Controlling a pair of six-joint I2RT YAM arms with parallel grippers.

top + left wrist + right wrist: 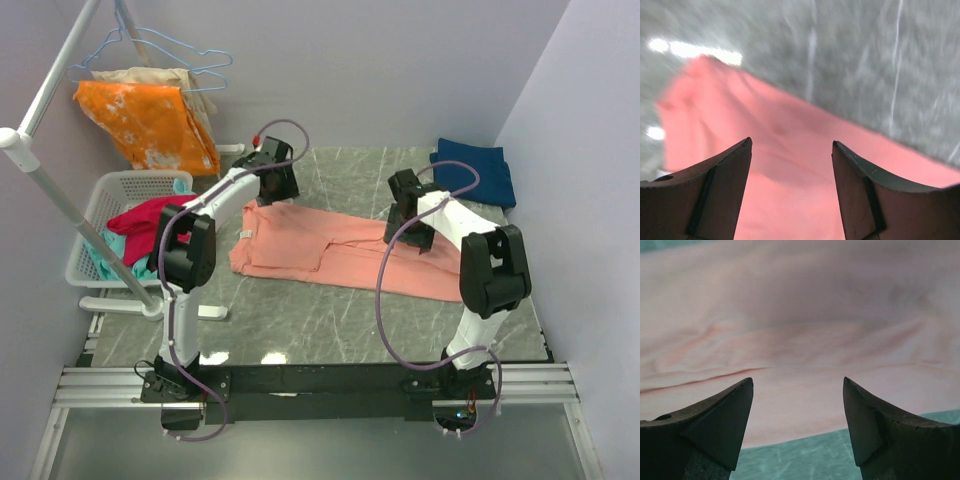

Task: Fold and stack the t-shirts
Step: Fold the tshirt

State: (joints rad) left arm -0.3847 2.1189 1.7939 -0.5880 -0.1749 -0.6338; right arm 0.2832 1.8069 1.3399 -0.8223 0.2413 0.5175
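Observation:
A salmon-pink t-shirt (330,248) lies spread flat across the middle of the grey table, folded lengthwise into a long strip. A dark navy blue t-shirt (476,170) sits folded at the back right. My left gripper (278,182) hovers over the pink shirt's back left end; its wrist view shows the jaws apart with only pink cloth (790,160) below them. My right gripper (408,228) hangs above the shirt's right half, open, with the shirt (800,340) and its near edge under the fingertips. Neither gripper holds anything.
A white laundry basket (90,250) at the left holds a magenta-red garment (140,222) and teal cloth. An orange white-blotched cloth (150,125) hangs from a rack (60,70) at the back left. Bare table (300,320) lies in front of the pink shirt.

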